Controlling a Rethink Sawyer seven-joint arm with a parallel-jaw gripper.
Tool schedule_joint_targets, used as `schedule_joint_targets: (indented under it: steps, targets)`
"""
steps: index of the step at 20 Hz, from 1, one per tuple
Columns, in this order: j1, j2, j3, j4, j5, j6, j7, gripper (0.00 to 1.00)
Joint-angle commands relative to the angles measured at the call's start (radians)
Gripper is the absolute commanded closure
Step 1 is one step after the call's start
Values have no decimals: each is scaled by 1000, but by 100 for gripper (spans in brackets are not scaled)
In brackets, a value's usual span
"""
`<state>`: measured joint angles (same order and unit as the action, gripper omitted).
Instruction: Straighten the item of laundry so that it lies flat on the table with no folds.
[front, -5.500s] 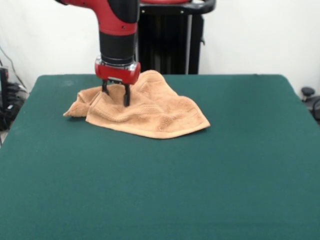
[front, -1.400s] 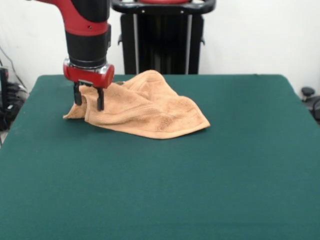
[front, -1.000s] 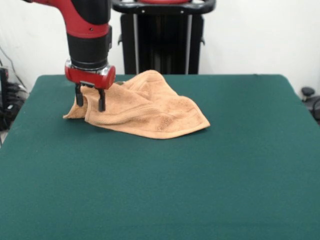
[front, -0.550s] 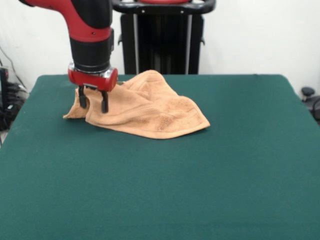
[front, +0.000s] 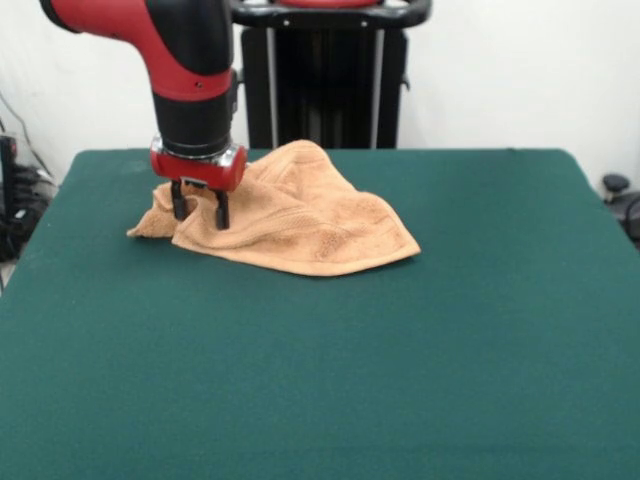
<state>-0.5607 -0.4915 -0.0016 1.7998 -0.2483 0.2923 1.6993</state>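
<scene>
Here the orange-tan terry towel (front: 295, 225) lies crumpled on the far left part of the green felt table (front: 400, 360), humped at the back, one corner spread flat toward the front; the gripper (front: 200, 212) hangs over its left end, fingers parted and pressing into the nubby cloth; behind stands the black pedestal (front: 325, 75).

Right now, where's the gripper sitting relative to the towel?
In the front view, the open gripper is over the towel's picture-left end, near the table's far edge, fingers down on the crumpled cloth.
</scene>
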Motion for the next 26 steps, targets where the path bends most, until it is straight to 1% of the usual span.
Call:
schedule_joint_targets:
  steps: [1,26]
  targets:
    - [34,32,106,5,-26,-47,77,0]
    - [52,15,90,-1,-33,-55,81,0]
